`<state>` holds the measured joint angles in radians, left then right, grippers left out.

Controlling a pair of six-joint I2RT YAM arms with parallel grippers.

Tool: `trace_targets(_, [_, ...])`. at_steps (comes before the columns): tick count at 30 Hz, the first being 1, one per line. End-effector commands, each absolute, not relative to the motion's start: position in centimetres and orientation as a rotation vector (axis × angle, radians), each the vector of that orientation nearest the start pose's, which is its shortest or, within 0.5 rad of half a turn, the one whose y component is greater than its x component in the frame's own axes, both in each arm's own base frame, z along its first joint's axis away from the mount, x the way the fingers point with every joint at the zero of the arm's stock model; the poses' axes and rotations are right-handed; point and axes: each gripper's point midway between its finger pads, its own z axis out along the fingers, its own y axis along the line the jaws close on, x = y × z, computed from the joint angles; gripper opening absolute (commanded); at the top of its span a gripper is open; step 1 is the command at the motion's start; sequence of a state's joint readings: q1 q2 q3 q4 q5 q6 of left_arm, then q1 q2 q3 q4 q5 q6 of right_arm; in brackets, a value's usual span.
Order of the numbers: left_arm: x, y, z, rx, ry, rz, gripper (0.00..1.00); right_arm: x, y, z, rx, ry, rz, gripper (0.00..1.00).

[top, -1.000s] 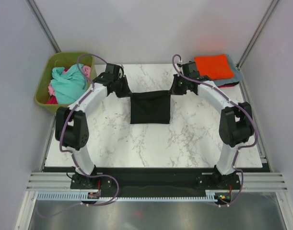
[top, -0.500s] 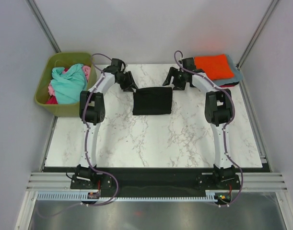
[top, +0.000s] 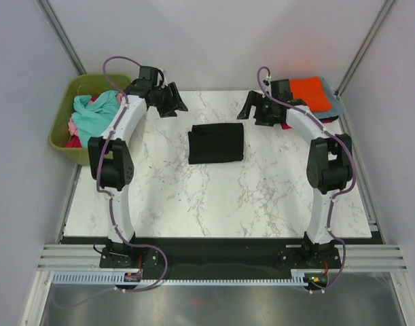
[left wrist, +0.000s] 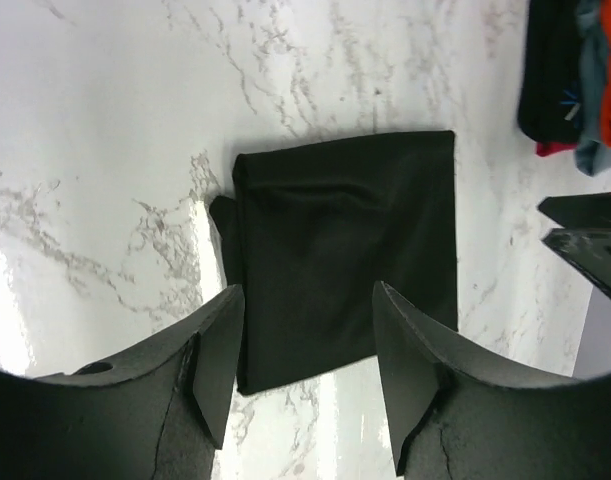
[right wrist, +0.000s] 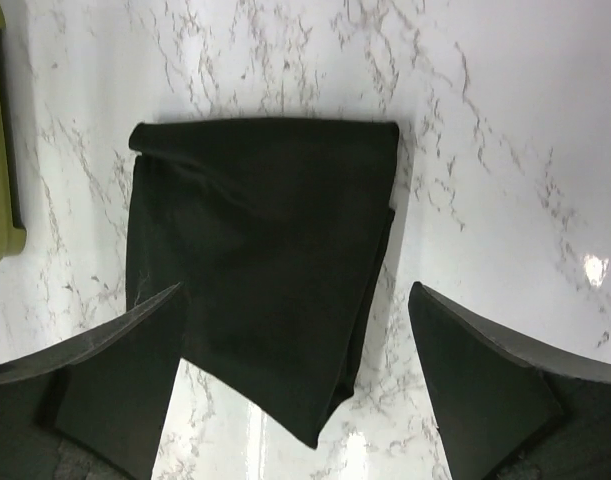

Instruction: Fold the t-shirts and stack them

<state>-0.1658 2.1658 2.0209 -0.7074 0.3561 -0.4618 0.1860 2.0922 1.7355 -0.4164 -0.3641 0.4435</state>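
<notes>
Two spread claws [top: 174,109] [top: 250,115], folded black t-shirt [top: 216,143]

One folded black t-shirt [top: 216,142]; one shirt stack [top: 310,94]; one olive tub [top: 61,125]; two arms [top: 115,163].

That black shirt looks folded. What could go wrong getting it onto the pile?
The black t-shirt lies unevenly folded, a layer poking out at one edge, so it may fall open when lifted. The stack sits at the table's far right corner; a clumsy placement might push shirts off.
</notes>
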Motion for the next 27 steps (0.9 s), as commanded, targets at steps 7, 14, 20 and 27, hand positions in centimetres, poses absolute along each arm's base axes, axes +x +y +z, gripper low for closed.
trace_targets(7, [41.5, -15.7, 19.5, -0.012, 2.464, -0.620, 0.60, 49.7, 17.9, 7.4, 0.119, 2.431, 0.750, 0.98])
trace_targets(14, [34.4, -15.0, 16.2, 0.126, 2.531, -0.542, 0.59, 50.9, 19.4, 3.2, 0.206, 2.453, 0.806, 0.89])
trace_targets(20, [32.9, -12.1, 15.2, 0.044, 2.478, -0.377, 0.59, 49.3, 21.4, -1.1, 0.255, 2.553, 0.746, 0.79])
trace_targets(27, [32.6, -11.5, 15.7, 0.056, 2.446, -0.345, 0.59, 48.4, 22.8, -3.2, 0.307, 2.507, 0.852, 0.33])
